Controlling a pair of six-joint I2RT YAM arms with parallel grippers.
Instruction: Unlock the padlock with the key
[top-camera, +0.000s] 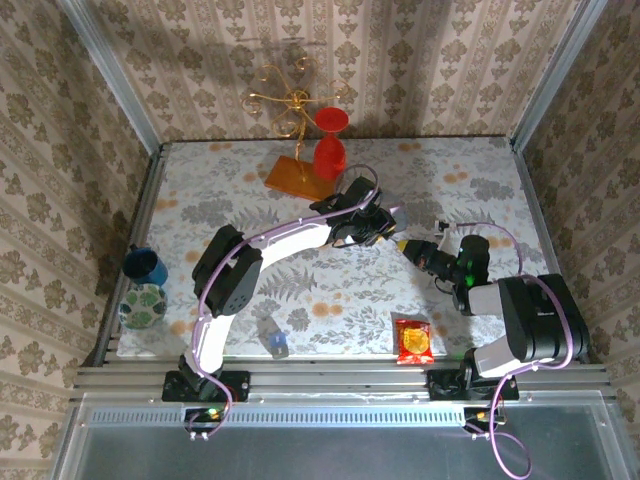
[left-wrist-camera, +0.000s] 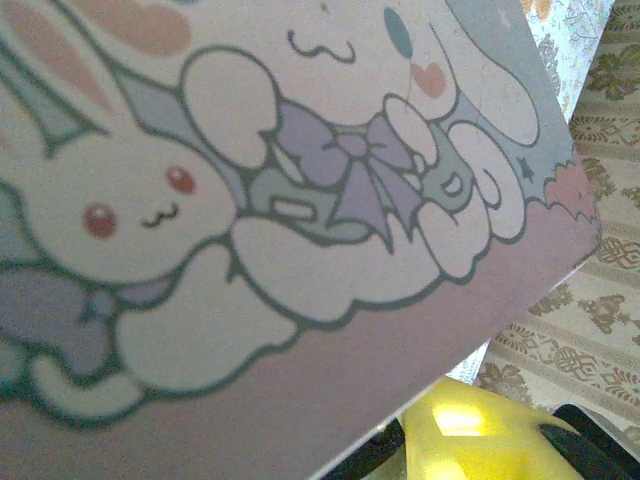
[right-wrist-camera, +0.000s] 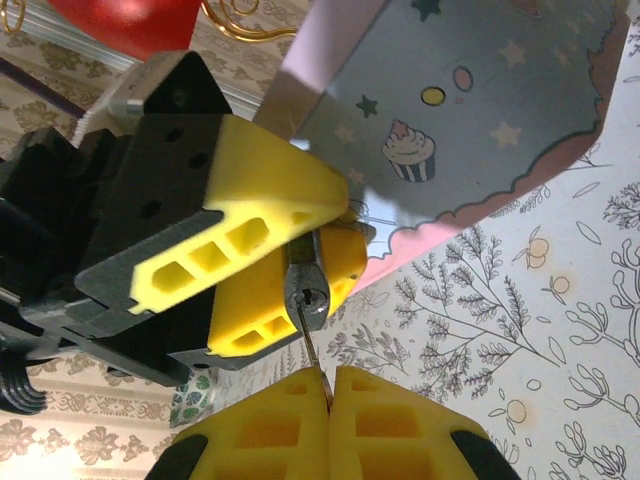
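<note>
Nearest you, your right tool (right-wrist-camera: 325, 390) is clamped shut on a thin silvery metal key (right-wrist-camera: 312, 352), whose tip meets the keyhole of the small dark grey metal padlock (right-wrist-camera: 306, 292). The yellow fingers (right-wrist-camera: 260, 195) of your left tool (right-wrist-camera: 330, 240) pinch that padlock. Just beyond sits a pastel cartoon-printed tin box (right-wrist-camera: 480, 100), over the floral-patterned counter (right-wrist-camera: 560, 330).

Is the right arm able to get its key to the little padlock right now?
Probably yes. The padlock sits clamped in the left gripper with its keyhole end facing the right gripper. The key pinched there has its tip at the keyhole. Nothing lies between them.
</note>
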